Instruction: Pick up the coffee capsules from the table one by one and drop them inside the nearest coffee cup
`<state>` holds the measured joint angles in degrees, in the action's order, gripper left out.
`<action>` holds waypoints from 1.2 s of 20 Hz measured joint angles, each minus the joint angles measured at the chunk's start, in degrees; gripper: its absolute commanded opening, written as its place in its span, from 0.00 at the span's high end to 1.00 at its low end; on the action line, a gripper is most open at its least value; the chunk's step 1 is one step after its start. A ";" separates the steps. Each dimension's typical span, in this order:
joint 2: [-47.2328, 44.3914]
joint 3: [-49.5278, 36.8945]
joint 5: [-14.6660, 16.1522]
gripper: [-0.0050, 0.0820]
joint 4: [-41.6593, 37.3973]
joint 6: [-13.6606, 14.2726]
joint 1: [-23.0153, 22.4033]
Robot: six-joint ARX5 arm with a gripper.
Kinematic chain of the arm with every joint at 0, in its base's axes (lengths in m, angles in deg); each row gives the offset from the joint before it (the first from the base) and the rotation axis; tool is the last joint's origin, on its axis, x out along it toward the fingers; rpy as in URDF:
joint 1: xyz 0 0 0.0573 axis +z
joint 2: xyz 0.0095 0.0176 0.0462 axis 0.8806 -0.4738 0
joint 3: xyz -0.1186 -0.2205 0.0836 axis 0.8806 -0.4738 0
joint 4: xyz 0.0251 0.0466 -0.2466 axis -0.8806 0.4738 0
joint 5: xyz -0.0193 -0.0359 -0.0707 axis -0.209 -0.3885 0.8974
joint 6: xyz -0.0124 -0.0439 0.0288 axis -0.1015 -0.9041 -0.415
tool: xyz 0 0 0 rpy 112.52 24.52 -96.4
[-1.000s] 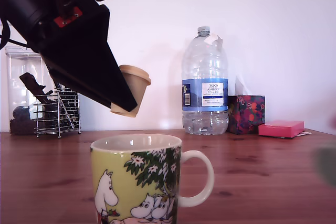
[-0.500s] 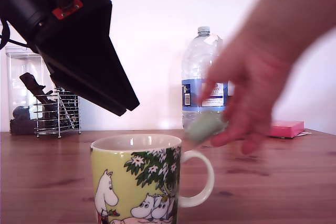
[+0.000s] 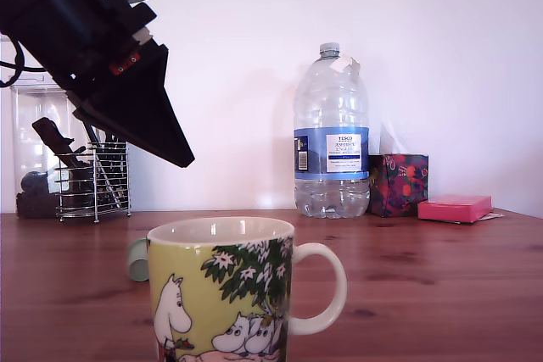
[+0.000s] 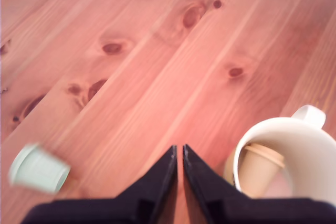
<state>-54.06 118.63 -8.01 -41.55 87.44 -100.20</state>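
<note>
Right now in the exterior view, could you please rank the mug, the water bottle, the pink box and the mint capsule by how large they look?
1. Mug: largest in the picture; it sits much nearer the camera and is cut off below.
2. Water bottle.
3. Pink box.
4. Mint capsule, partly hidden behind the mug.

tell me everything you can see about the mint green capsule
The pale mint green coffee capsule is a small tapered plastic pod with a rimmed round face. It lies on its side on the reddish-brown wooden table, slightly blurred in the wrist view. In the exterior view it peeks out behind the yellow-green cartoon mug, at that view's left. Nothing grips it; only the tabletop appears to touch it.
</note>
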 measured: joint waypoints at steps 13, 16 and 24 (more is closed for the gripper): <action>0.26 -1.03 1.64 0.96 -4.39 -4.33 0.00; 5.01 -7.32 1.57 0.96 -3.34 -4.35 0.00; 27.56 -13.86 -1.70 0.96 -0.90 -9.05 0.00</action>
<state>-26.50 104.77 -9.71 -42.45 78.39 -100.20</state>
